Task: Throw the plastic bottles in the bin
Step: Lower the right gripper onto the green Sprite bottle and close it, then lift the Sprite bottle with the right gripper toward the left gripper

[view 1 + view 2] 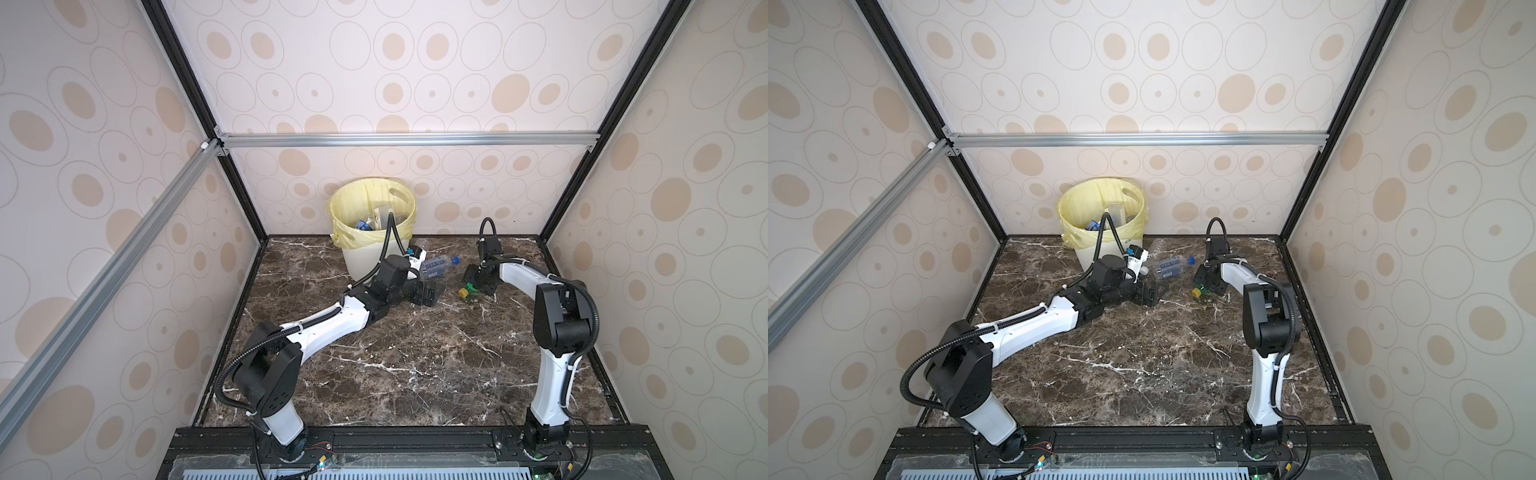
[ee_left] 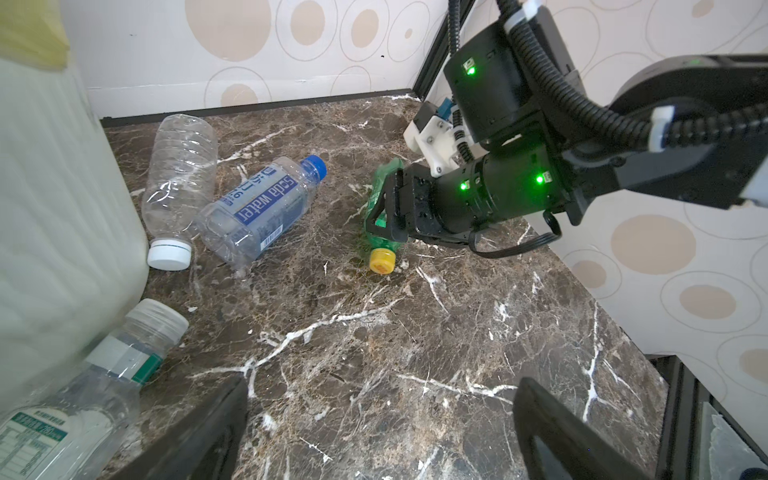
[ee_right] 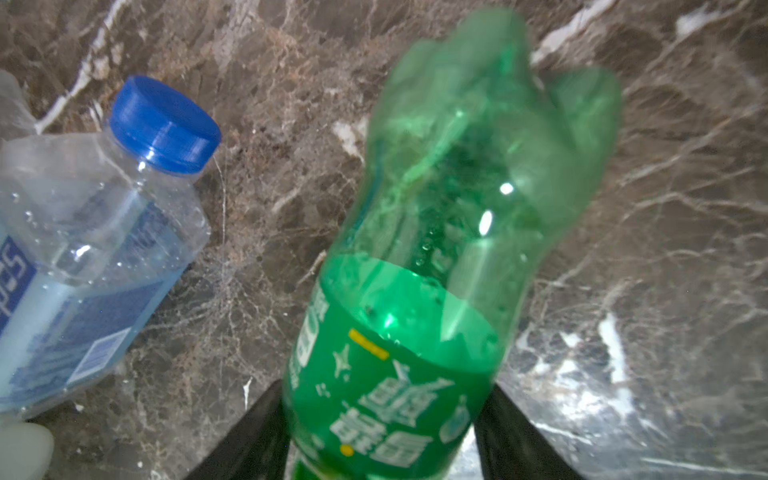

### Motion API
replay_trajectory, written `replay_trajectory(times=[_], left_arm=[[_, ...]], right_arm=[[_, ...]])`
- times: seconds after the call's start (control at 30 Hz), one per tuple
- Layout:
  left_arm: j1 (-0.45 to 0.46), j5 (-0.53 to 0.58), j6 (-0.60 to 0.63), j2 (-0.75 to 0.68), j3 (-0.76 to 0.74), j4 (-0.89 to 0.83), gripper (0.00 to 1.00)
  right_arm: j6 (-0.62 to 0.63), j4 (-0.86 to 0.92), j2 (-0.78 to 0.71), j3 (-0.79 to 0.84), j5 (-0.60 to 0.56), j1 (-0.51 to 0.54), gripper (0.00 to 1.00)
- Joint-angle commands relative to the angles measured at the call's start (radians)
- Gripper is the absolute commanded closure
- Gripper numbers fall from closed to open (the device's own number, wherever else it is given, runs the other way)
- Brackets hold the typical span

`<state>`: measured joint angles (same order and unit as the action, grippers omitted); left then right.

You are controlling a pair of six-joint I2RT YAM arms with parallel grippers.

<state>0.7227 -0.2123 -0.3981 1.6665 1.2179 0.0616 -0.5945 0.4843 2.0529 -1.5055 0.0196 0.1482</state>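
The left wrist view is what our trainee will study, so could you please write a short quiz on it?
1. How many plastic bottles lie on the table in the left wrist view?
2. What colour is the cap of the green bottle? A blue, B yellow, C white.
3. True or false: the left gripper is shut on a bottle.

Key
1. Four.
2. B.
3. False. It is open, with only bare table between its fingers. The right gripper is the one closed on the green bottle.
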Motion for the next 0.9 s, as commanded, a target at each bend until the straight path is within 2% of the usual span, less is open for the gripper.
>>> replay_trajectory(times=[0.0, 0.27, 0.5, 0.7, 0.87], left_arm=[[0.002, 0.030, 0.058, -0.002, 0.056, -0.042, 0.01], [-0.001, 0.027, 0.035, 0.004, 0.063, -0.024, 0.01], [-0.003, 0.031, 0.032, 0.003, 0.057, -0.026, 0.01], [-0.010, 0.042, 0.027, -0.004, 0.039, -0.025, 0.01], [-0.036, 0.017, -0.018, -0.014, 0.004, -0.010, 0.01]], right_arm=[[0.044, 0.048, -0.013, 0.039, 0.036, -0.002, 0.41], [0.076, 0.043, -0.072, 0.136, 0.067, 0.001, 0.52], [0.109, 0.042, -0.129, 0.192, 0.085, 0.023, 0.53], [0.142, 0.075, -0.162, 0.205, 0.091, 0.088, 0.53], [0.184, 0.083, -0.182, 0.218, 0.090, 0.191, 0.54]])
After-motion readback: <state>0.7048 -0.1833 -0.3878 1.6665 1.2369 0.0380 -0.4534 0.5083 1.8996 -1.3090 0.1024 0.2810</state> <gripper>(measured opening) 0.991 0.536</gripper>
